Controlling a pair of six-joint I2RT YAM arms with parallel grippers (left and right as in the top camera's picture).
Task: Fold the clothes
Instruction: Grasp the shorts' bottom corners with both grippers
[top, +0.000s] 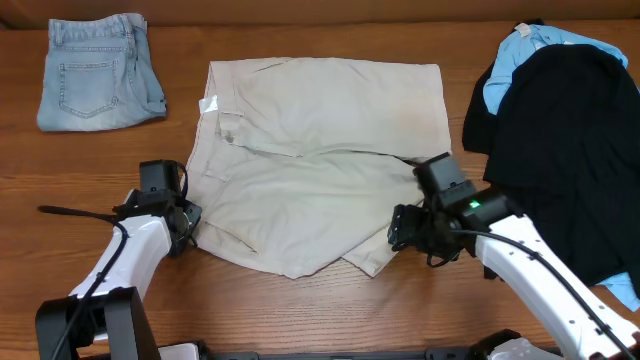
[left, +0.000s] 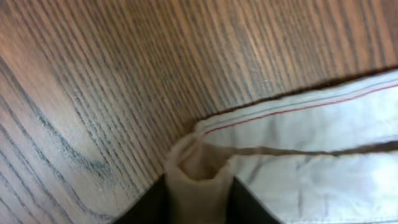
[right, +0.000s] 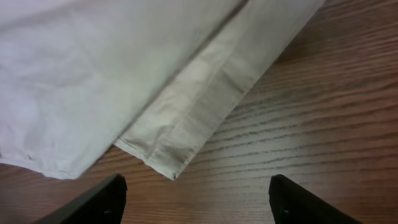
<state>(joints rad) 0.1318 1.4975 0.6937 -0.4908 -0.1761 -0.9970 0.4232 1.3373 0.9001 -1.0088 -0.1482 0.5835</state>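
Note:
The pale beige khaki shorts (top: 320, 150) lie spread on the table, one leg folded across the other. My left gripper (top: 188, 225) is shut on the shorts' left edge, and the left wrist view shows a fold of beige cloth (left: 200, 177) pinched between its fingers. My right gripper (top: 398, 232) is open and empty just right of the lower leg's hem corner, which shows in the right wrist view (right: 168, 165) between the spread fingers (right: 198, 199). A black garment (top: 565, 150) lies over a light-blue garment (top: 520, 55) at the right.
Folded light-blue denim shorts (top: 98, 72) lie at the far left. The black pile reaches the table's right edge, close behind my right arm. Bare wooden table (top: 300, 310) shows along the front.

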